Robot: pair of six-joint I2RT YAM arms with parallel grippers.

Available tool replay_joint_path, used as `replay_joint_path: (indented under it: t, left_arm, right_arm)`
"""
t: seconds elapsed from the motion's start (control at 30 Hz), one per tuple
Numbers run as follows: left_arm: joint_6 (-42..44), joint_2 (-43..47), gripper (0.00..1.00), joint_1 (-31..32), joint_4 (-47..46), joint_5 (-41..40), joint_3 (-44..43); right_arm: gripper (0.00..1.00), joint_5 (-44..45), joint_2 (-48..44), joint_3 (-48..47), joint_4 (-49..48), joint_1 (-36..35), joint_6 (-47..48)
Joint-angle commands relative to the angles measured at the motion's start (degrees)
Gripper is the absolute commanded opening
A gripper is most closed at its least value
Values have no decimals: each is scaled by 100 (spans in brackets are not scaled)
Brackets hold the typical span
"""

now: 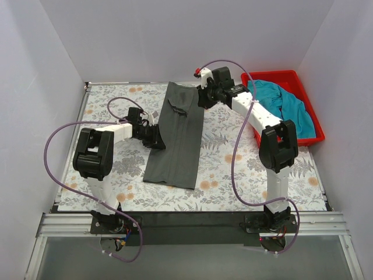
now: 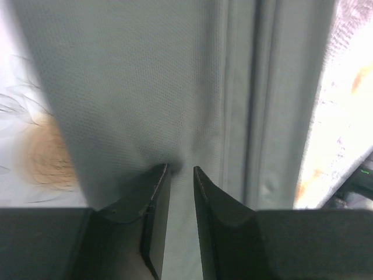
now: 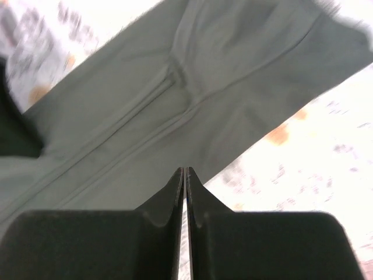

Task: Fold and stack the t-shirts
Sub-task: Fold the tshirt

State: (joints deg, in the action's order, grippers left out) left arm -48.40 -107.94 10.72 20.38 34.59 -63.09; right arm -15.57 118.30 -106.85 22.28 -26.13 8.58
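Note:
The dark charcoal grey t-shirt (image 1: 178, 137) lies folded into a long narrow strip down the middle of the table. My left gripper (image 1: 157, 140) is at the strip's left edge, about halfway along. In the left wrist view its jaws stand a narrow gap apart (image 2: 181, 168) with the cloth (image 2: 145, 87) puckered between the tips. My right gripper (image 1: 202, 99) is at the strip's far right edge, shut and empty (image 3: 185, 170), well above the cloth (image 3: 145, 116). The teal-blue t-shirt (image 1: 285, 105) lies crumpled in the red bin.
The red plastic bin (image 1: 308, 140) stands at the far right of the floral table cover (image 1: 233, 175). White walls close in the table on the left, back and right. Purple cables loop from both arms.

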Motion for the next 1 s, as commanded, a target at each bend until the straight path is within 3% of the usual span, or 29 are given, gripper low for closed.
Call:
replay_joint_path:
  t: [0.0,0.27,0.4,0.6,0.97]
  left_arm:
    - [-257,230,21,210,-9,-75,323]
    - [-424,704,22,1124,-34,-110,658]
    - [-284,818,22,976,334,-295,307]
    - [-196,1029,22,563,28,84,-62]
    - [-407,-806,22,457,97,-382,-1802]
  right_arm:
    - [8,-490,-281,655,487,-155,-199]
    - [5,-666,-387,1175,944,-182,-67]
    - [4,-798,-325,1166,962,-200,-128]
    - [3,-842,-53,948,945,-226,-137]
    - [1,-298,914,252,760,-226,-164]
